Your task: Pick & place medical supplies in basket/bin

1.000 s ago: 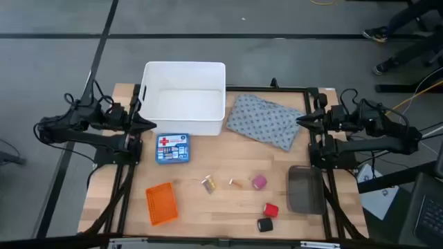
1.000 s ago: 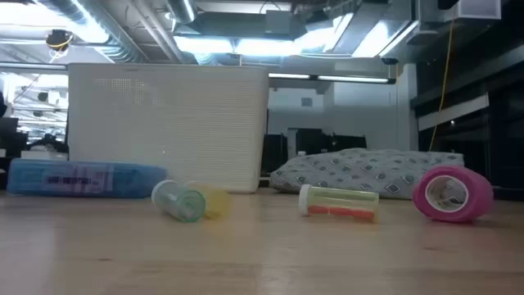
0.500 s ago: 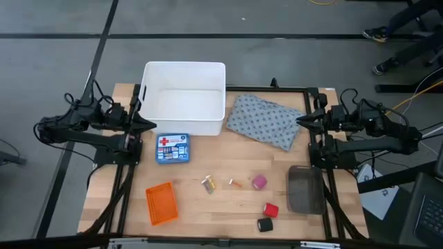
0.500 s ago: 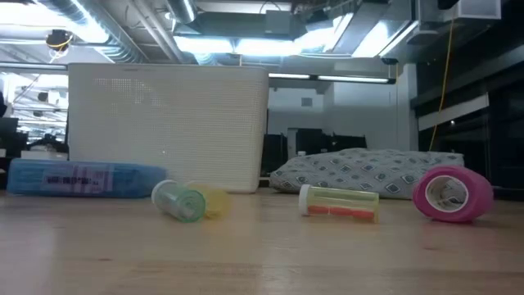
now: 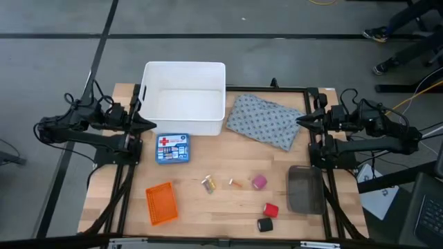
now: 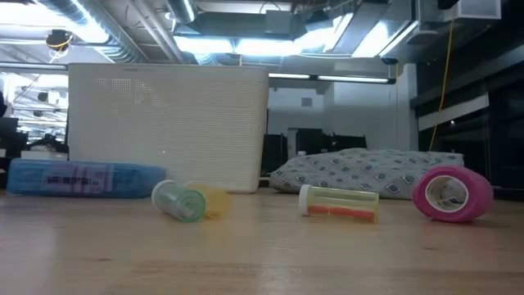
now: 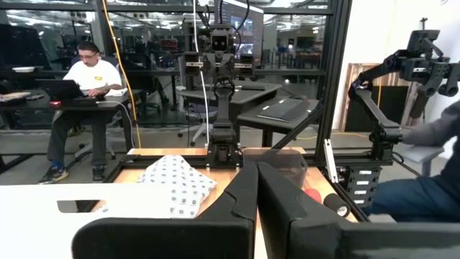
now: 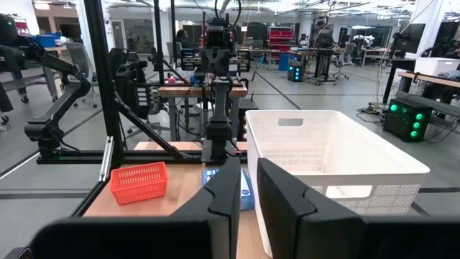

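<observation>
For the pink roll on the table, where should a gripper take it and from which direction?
The pink roll lies on its side, its open core facing the low camera. Probably best taken from straight above, fingers closing on its two flat end faces, since the curved wall could slip. The right gripper waits nearer, beside the grey dotted pack; the roll's neighbours lie clear.

A: High view looks straight down; low view sits level at tabletop height, close to the small items.

B: Wrist views face each other across the table; both show the white tub [image 8: 338, 155].
</observation>
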### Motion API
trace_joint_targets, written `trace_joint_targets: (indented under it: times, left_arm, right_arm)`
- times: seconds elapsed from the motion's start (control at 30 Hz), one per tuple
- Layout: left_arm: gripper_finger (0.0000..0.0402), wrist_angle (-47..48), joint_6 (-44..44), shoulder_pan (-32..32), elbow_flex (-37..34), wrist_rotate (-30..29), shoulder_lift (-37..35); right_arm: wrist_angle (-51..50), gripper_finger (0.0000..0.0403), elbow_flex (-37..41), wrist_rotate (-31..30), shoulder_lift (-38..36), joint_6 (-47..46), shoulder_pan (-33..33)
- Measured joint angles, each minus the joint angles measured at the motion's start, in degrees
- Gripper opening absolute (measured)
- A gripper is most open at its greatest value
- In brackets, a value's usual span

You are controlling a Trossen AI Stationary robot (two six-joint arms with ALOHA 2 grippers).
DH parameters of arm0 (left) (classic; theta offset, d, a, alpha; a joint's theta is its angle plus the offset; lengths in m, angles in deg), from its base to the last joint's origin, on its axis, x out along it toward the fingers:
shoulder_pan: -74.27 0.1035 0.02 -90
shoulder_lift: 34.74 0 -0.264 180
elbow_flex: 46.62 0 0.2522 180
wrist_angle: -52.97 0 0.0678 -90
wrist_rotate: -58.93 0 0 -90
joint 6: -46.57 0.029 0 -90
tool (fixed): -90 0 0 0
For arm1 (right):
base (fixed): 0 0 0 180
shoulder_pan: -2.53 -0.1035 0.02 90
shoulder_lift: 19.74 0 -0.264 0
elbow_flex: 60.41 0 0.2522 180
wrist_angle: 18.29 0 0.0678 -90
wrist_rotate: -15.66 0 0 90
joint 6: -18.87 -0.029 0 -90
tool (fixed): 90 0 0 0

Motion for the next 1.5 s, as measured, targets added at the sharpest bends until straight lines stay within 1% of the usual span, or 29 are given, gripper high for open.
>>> trace_joint_targets:
  times: [0.97,1.13,1.27,1.43,1.5]
  left_arm:
    - [0.0004,-0.01,-0.02,-0.01,0.00,0.00,-0.02]
    - [0.0004,0.00,0.00,-0.02,0.00,0.00,-0.01]
    - [0.0004,0.00,0.00,-0.02,0.00,0.00,0.01]
    - [0.0004,-0.01,0.04,0.00,0.00,-0.01,-0.01]
    - [0.0004,0.00,-0.02,0.00,0.00,0.00,-0.01]
  right_arm:
    - [0.12,0.0052,0.01,-0.01,0.02,0.05,0.01]
    - [1.69,0.0052,0.02,-0.63,0.45,0.27,0.02]
    - [4.83,0.0052,0.00,-0.64,0.50,0.81,0.02]
    - [5.31,0.0052,0.00,-0.33,1.32,-3.18,0.02]
    - [5.48,0.0052,0.00,1.36,1.92,-4.26,0.02]
